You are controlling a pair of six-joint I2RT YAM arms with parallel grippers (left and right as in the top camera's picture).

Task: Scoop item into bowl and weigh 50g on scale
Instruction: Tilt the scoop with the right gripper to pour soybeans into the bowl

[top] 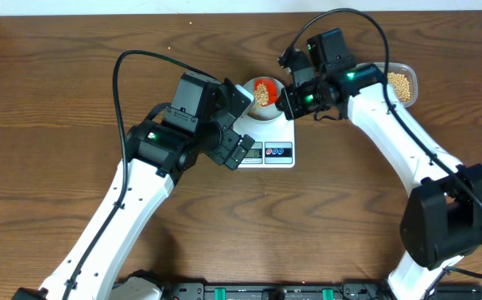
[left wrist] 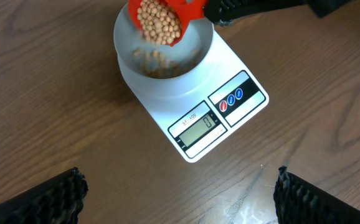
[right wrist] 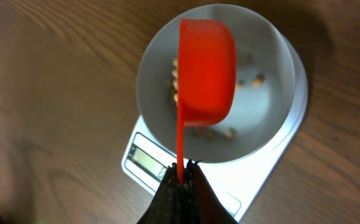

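We see the beans (left wrist: pixel 160 25) as small, round, tan-yellow grains heaped in the cup of a red-orange scoop (right wrist: pixel 206 68). A few more lie on the floor of the pale blue-white bowl (left wrist: pixel 167 92), and some show as a blur just below the scoop's lip. More beans fill a clear tub (top: pixel 414 79) at the far right of the wooden counter (top: pixel 57 100). The bowl stands on the white scale (left wrist: pixel 233 62). Its grey display (left wrist: pixel 198 124) reads 0, and the small label above it appears to read SF-400, beside 3 buttons (left wrist: pixel 231 99), 1 red and 2 blue. The scoop's long axis runs straight from the right tool (right wrist: pixel 181 186) out over the bowl, cup end tipped down toward the bowl's middle. The scale's display edge faces the arms' bases. The right tool is clenched on the thin handle of the scoop. The left tool (left wrist: pixel 180 196) is released, spread wide, grasping nothing, hanging over the scale near its display.
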